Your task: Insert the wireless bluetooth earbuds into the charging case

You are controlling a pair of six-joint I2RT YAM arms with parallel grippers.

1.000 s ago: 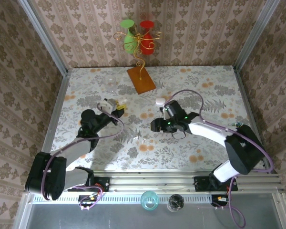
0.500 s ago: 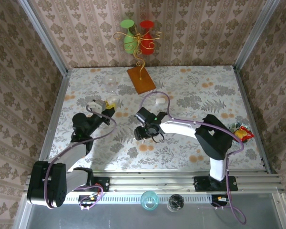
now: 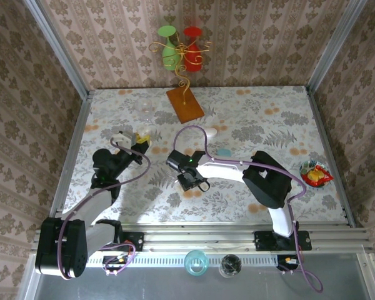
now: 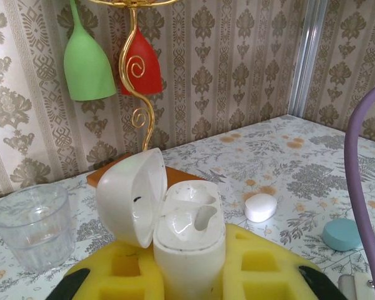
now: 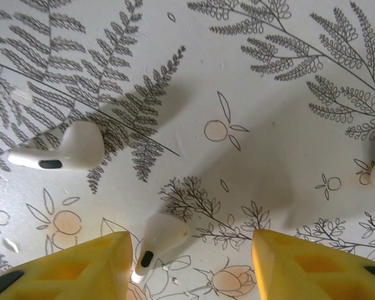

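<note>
The white charging case (image 4: 190,240) stands upright with its lid (image 4: 130,195) hinged open to the left, and its two sockets show. My left gripper (image 4: 190,275) is shut on the case's body between yellow pads; in the top view it (image 3: 139,142) sits at the table's left. Two wireless bluetooth earbuds lie on the floral table. One earbud (image 5: 62,150) lies to the left. The other earbud (image 5: 159,240) lies between my right gripper's (image 5: 194,265) open jaws, close to the left fingertip (image 5: 81,269). From above, the right gripper (image 3: 187,181) hovers low at mid-table.
A white pebble case (image 3: 210,132) and a light-blue one (image 3: 224,152) lie behind the right arm. A clear cup (image 3: 145,109) and a gold stand's orange base (image 3: 185,104) sit at the back. A snack packet (image 3: 314,174) lies far right.
The right arm swung left and nearer across the table, and its jaws narrowed. The left arm drew slightly left with the case still gripped.
</note>
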